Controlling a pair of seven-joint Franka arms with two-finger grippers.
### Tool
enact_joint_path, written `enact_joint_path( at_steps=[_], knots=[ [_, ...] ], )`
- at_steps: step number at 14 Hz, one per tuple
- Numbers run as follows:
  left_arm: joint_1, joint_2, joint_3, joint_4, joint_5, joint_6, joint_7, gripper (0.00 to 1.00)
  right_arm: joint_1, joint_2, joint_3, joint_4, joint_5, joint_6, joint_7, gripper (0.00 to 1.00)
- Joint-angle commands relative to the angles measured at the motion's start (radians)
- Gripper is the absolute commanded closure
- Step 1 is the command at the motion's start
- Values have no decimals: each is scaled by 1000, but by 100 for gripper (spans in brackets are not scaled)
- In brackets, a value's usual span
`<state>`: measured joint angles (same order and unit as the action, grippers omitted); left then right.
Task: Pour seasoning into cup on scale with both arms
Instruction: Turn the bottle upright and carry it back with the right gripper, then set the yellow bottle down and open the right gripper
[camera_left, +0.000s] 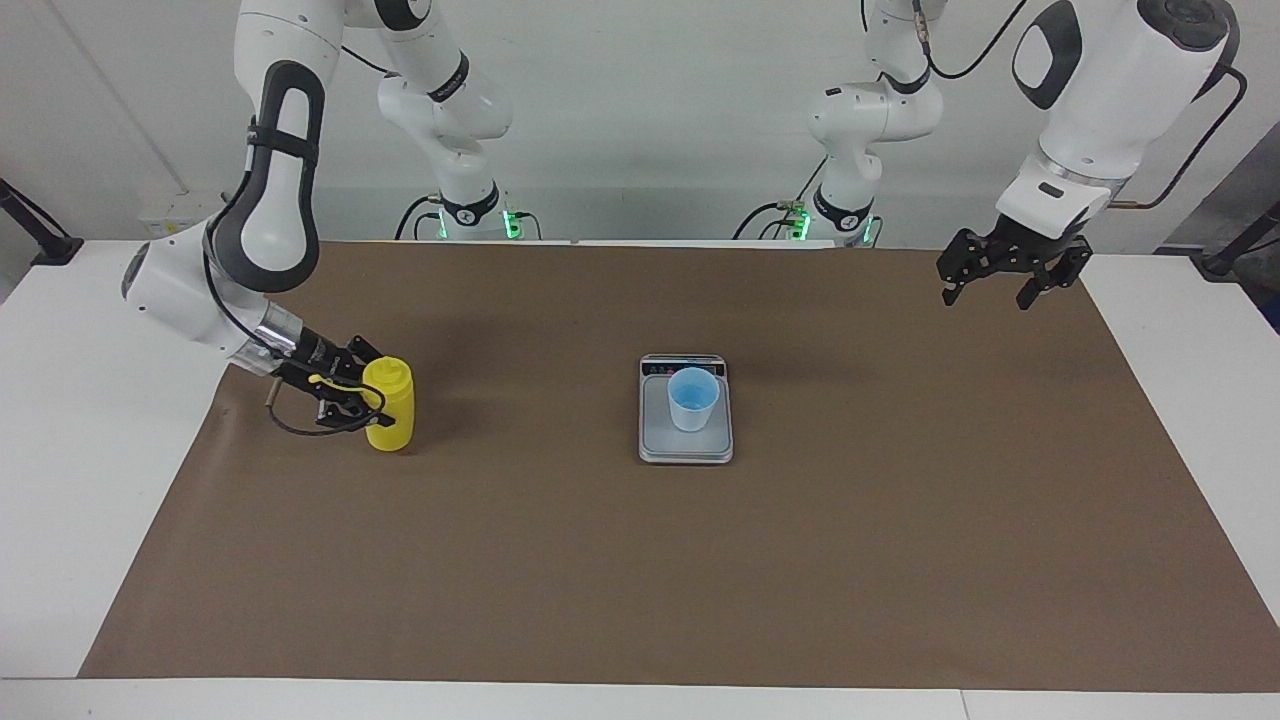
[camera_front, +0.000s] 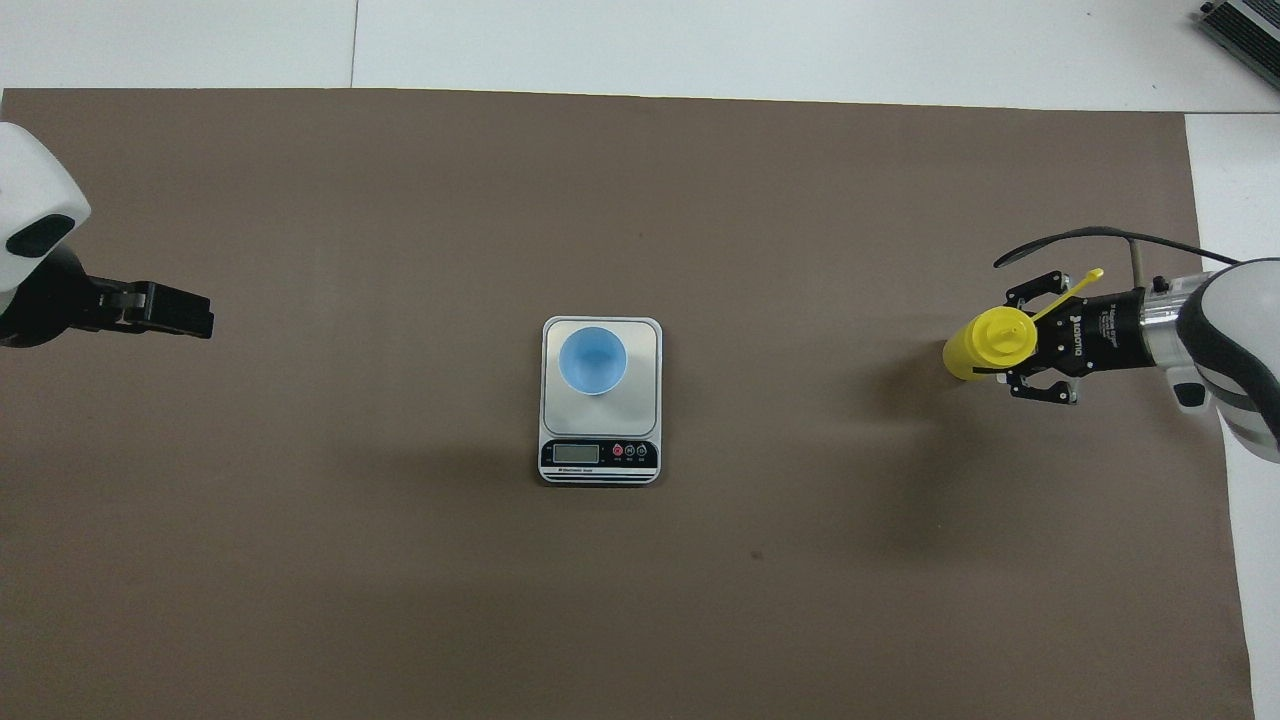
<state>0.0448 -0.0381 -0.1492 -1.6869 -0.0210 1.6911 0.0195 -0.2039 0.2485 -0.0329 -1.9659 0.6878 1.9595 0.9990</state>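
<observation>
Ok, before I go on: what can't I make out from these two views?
- Scale display: digits too small in overhead; hardly seen in facing.
- Cup contents: can't tell whether any seasoning is in it.
- Bottle nozzle, open or capped: too small.
- Left gripper: arm cut off by overhead's edge.

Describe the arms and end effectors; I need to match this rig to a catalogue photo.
Both arms are glossy white with dark grey joint caps and panels. Black cables loop along them, and green lights glow at the bases. The right end effector and left end effector are black, two-fingered linkages; the right has a silver wrist ring.
</observation>
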Motion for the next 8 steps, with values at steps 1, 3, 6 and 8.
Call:
enact_joint_path(
  at_steps=[1,3,6,8],
  knots=[
    [-2,-17,2,-25,-11,21,-12,0,-2,-40,10,-48,32,12,-63,0],
    [-2,-19,3,-26,-11,21,-12,0,-2,-41,8,-44,30,18,-66,0],
    [-2,-19,2,-27,-11,21,-12,0,-9,-54,5,-27,15,19,-75,0],
    [-2,-19,2,-28,-11,22,-12,0,-17,-72,2,-19,-7,35,-140,0]
  ],
)
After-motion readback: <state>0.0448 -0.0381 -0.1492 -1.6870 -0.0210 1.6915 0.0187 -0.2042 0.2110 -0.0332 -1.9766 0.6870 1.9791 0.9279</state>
